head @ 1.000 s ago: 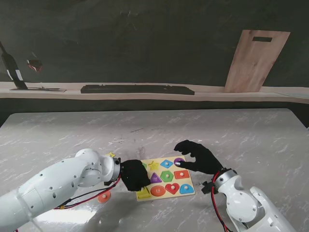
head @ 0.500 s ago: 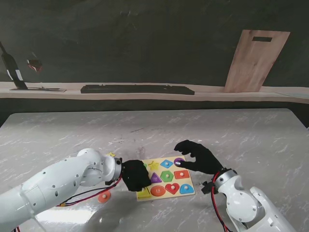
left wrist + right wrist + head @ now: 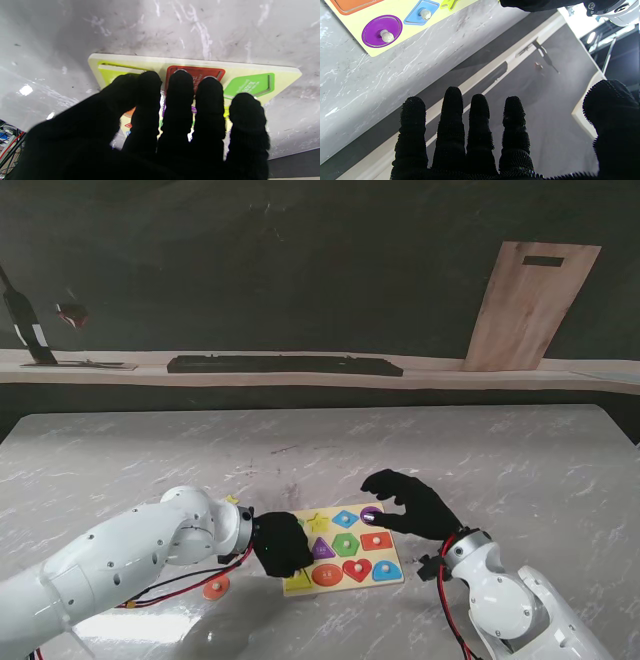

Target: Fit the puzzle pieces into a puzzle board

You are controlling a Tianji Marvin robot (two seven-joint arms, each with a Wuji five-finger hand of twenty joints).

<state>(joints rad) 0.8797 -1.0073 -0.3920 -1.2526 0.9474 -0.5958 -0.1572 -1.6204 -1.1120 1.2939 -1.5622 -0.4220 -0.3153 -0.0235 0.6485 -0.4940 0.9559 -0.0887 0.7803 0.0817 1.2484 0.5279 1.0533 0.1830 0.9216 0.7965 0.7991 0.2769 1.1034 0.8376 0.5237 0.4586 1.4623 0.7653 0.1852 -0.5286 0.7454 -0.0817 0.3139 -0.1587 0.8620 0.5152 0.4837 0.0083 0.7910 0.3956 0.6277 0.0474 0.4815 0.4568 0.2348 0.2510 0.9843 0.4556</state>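
Note:
The pale yellow puzzle board (image 3: 341, 561) lies on the marble table near me, with coloured knobbed pieces seated in it. My left hand (image 3: 278, 544) rests on the board's left edge. In the left wrist view the left hand (image 3: 160, 130) has its fingers side by side, tips on the board (image 3: 250, 67) near a red recess (image 3: 200, 72), a green recess (image 3: 247, 85) and a yellow-green piece (image 3: 110, 73). It holds the yellow-green piece between thumb and index finger. My right hand (image 3: 410, 505) hovers open over the board's far right corner. In the right wrist view, beyond that hand (image 3: 480, 140), lie the purple circle (image 3: 373, 30) and blue diamond (image 3: 416, 13).
A loose orange-red piece (image 3: 215, 587) lies on the table left of the board, by the left arm's cables. A small yellow piece (image 3: 232, 500) peeks out behind the left wrist. On the back ledge sit a long black bar (image 3: 285, 365) and a leaning wooden board (image 3: 528, 305).
My left hand has stayed in place at the board's left edge. The right hand and the pieces have not visibly moved.

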